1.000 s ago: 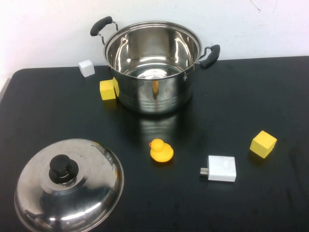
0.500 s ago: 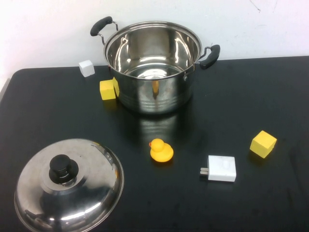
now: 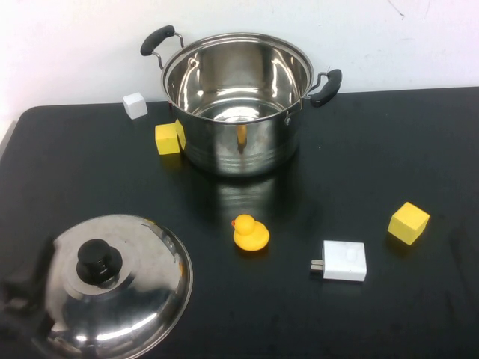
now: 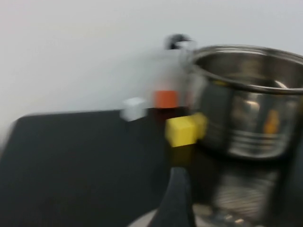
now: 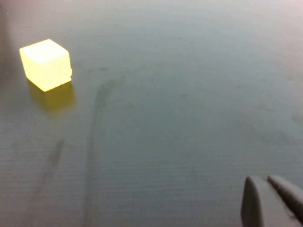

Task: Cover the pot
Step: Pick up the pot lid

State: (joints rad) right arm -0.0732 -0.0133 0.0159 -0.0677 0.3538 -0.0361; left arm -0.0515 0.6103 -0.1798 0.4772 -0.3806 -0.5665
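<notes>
Now the left gripper (image 3: 26, 288) has come in beside the lid (image 3: 108, 288) at the table's (image 3: 389, 149) near-left corner; I cannot tell its grip. The pot (image 3: 238, 101) sits far back. The right gripper (image 5: 272, 201), pressed together, rests by the right edge.

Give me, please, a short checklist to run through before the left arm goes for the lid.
1. Pot open and empty inside: ok.
2. Lid upright, black knob exposed: ok.
3. Left gripper beside the lid's near-left edge, not yet over the knob: not ok.
4. Left gripper open enough for the knob: cannot tell.
5. Rubber duck apart from the lid: ok.
6. Right gripper low over bare table, fingers together, away from the pot: ok.
</notes>
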